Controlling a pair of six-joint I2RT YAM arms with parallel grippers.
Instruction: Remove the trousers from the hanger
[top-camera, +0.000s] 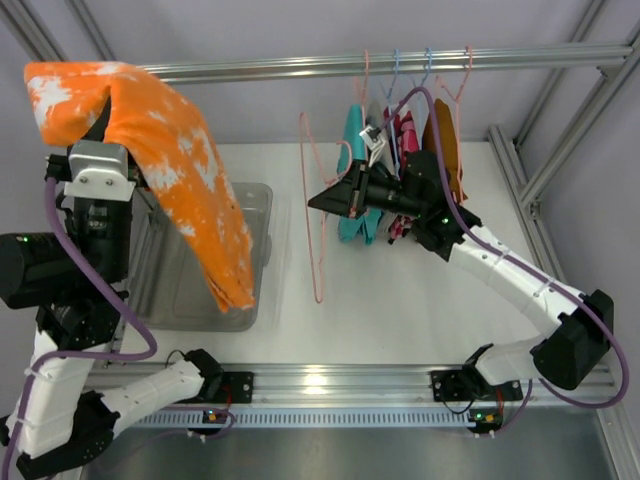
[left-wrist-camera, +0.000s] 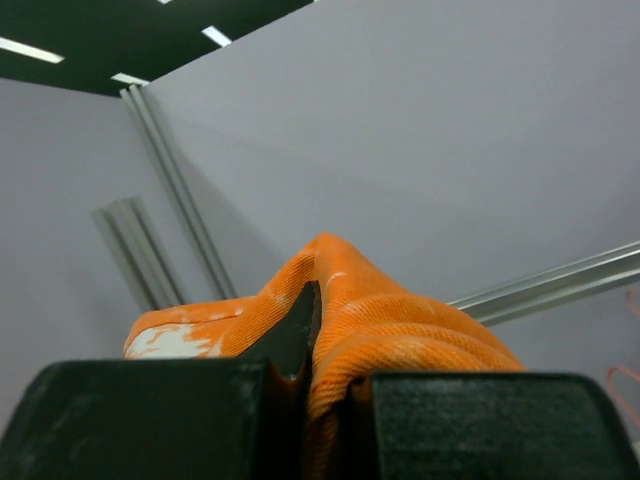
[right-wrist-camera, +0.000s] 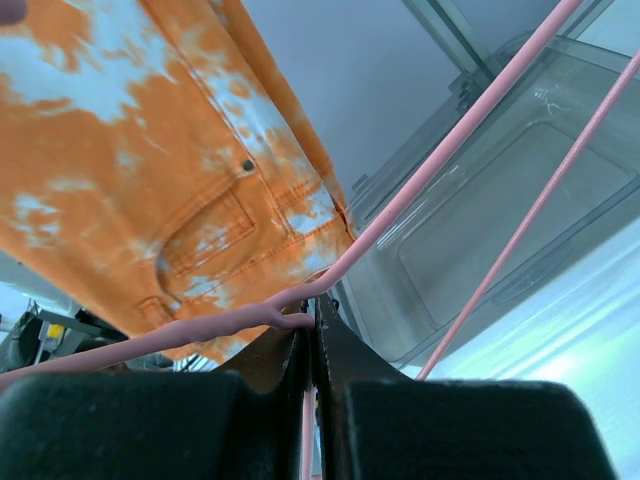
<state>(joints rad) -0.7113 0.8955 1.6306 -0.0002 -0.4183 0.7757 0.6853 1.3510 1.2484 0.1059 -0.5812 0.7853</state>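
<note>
From above, we see the trousers (top-camera: 170, 165) hanging high on the left, well apart from the hanger (top-camera: 319, 268), which the right gripper (top-camera: 322, 203) holds over mid-table. We judge the removal done, with only setting things down left. The clear bin (top-camera: 263, 215) beneath the cloth shows nothing inside.

At the left wrist, the left gripper (left-wrist-camera: 318, 385) is clamped on an orange fold.

At the right wrist, the jaws pinch the bare pink wire.

Left: trousers (top-camera: 180, 170) hang over the clear bin (top-camera: 258, 200), covering part of its mouth;
Centre: hanger (top-camera: 318, 296) dangles just beside the bin;
Right rear: hung garments (top-camera: 445, 150) crowd the rail (top-camera: 280, 68);
Near worktop (top-camera: 400, 320): open
</note>
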